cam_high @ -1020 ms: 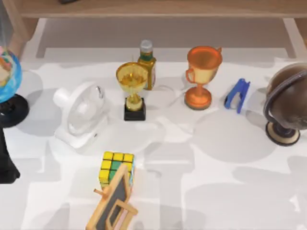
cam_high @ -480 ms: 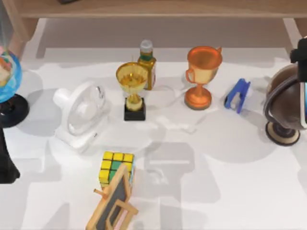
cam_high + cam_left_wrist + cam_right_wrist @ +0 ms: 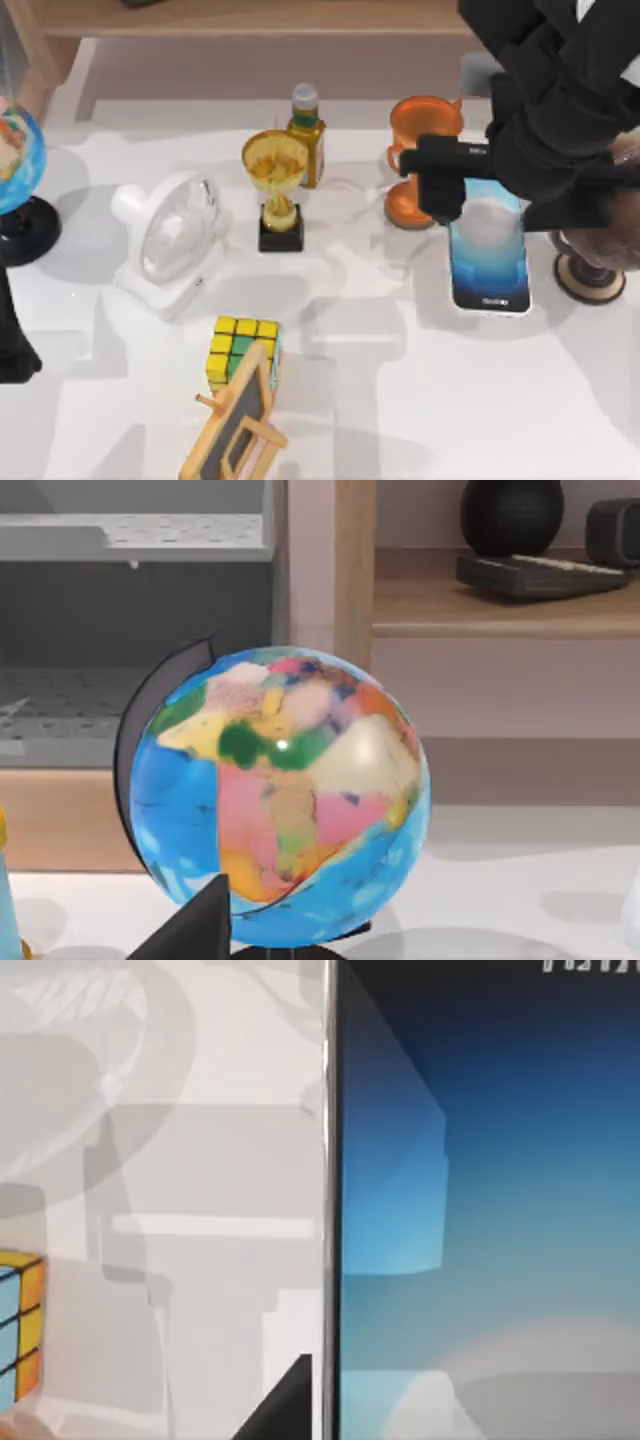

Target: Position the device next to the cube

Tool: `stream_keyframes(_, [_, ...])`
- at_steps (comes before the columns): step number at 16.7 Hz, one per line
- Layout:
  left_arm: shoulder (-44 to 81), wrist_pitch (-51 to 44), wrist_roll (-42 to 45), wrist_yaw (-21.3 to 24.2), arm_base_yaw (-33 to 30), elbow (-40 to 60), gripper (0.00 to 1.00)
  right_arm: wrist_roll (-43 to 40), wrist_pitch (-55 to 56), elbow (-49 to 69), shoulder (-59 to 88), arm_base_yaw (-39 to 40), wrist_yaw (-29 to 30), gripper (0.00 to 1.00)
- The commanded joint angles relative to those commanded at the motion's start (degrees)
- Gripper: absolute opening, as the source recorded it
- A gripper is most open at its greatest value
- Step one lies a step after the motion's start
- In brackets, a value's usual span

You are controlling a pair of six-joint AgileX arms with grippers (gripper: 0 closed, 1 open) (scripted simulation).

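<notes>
device (image 3: pixel 489 262) at table's right, cube (image 3: pixel 240 347) well left of it, easel (image 3: pixel 232 424) touching cube's front

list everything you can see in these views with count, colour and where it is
smartphone: 1, blue screen, held by the right gripper over the table's right half
puzzle cube: 1, yellow and green, front left of centre
chalkboard easel: 1, wooden frame, in front of the cube
desk fan: 1, white, left
trophies: 2, gold at centre back, orange right of it
bottle: 1, behind the gold trophy
globes: 2, multicoloured far left, brown far right
right gripper: 1, black, on the phone's upper end
left arm: parked at far left
</notes>
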Motion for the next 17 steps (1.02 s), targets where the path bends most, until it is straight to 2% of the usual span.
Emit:
stream_keyframes(7, [0.0,0.0,0.0,0.0,0.0,0.0,1.00,8.7,-1.2,1.8,13.1,9.1,-0.4,0.00])
stream_keyframes(17, [0.0,0.0,0.0,0.0,0.0,0.0,1.00,9.9,-1.3,1.8,14.7,9.8,-0.5,0.00])
